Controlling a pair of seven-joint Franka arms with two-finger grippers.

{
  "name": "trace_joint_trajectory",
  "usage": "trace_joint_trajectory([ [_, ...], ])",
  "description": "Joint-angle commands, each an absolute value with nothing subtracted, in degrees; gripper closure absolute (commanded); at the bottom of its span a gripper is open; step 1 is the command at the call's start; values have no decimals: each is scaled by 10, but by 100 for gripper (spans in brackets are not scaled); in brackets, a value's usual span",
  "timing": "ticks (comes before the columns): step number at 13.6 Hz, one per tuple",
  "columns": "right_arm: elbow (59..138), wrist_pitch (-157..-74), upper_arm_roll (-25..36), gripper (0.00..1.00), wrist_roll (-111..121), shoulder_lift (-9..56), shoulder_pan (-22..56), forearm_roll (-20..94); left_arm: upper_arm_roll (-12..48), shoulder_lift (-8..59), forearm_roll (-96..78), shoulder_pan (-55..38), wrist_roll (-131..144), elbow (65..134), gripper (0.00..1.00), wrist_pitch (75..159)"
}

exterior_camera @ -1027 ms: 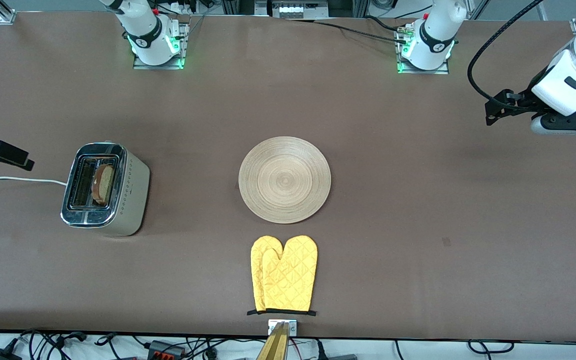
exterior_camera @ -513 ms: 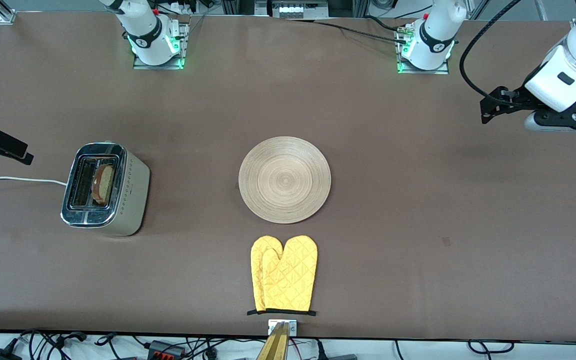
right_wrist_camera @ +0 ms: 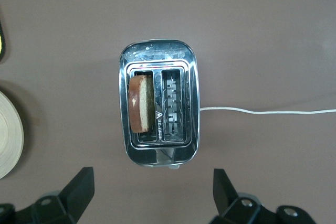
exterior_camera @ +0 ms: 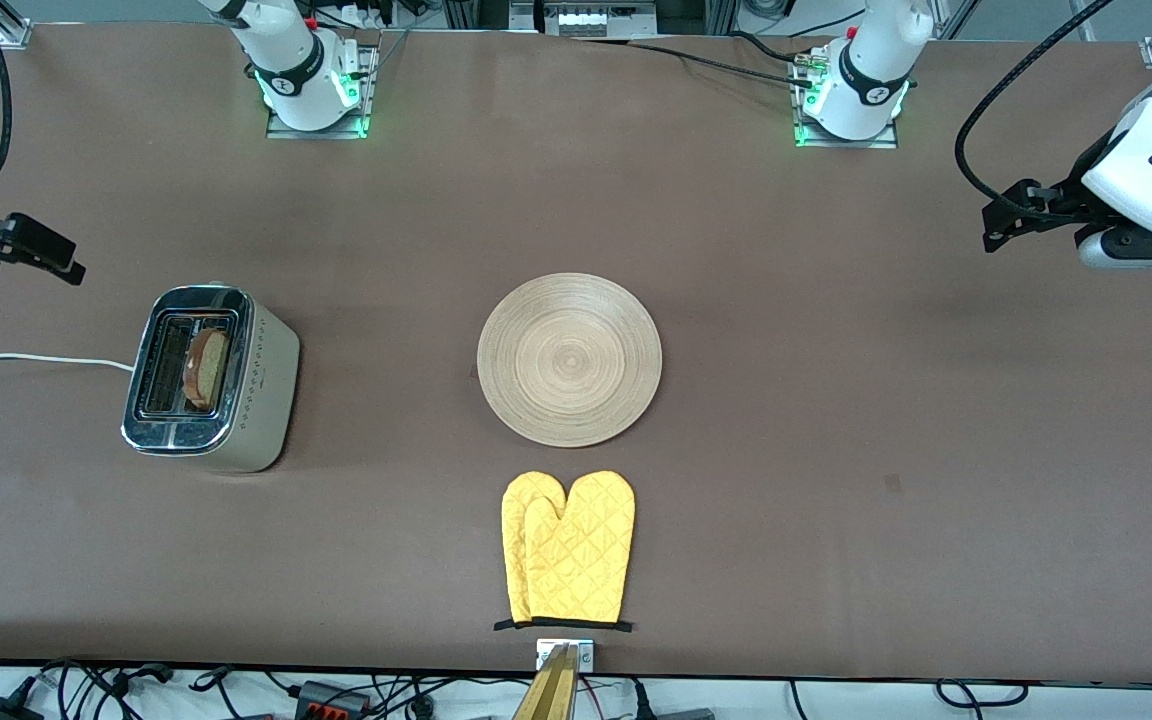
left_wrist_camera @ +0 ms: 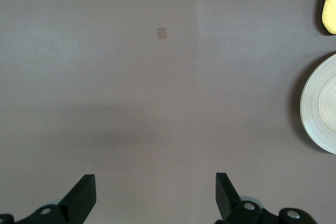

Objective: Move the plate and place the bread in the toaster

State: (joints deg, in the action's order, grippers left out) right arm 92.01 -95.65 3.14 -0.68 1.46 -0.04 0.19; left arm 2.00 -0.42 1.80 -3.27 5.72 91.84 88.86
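Note:
The light-wood plate lies bare at the table's middle; its edge shows in the left wrist view and the right wrist view. The chrome toaster stands toward the right arm's end. The bread stands in its slot on the plate's side, also seen in the right wrist view. My right gripper hangs open and empty over the table beside the toaster, its own view point. My left gripper hangs open and empty over bare table at the left arm's end.
A pair of yellow oven mitts lies nearer to the front camera than the plate, by the table's edge. The toaster's white cord runs off the right arm's end of the table.
My right gripper has moved away from the toaster toward the robots' bases. My left gripper has shifted a little at its end of the table. Plate, bread and toaster have not moved.

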Motion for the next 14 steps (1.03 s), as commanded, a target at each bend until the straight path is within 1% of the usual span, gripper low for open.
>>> trace_joint_trajectory([
  [1,945,-952,35,0,1,-14,4,-3,21,-4,17,-31,62,913,0,889],
  [5,975,-963,34,0,1,-28,4,-2,21,-4,17,-31,62,912,0,887],
  [14,972,-949,33,0,4,-29,4,-4,26,-4,17,-31,62,912,0,886],
])
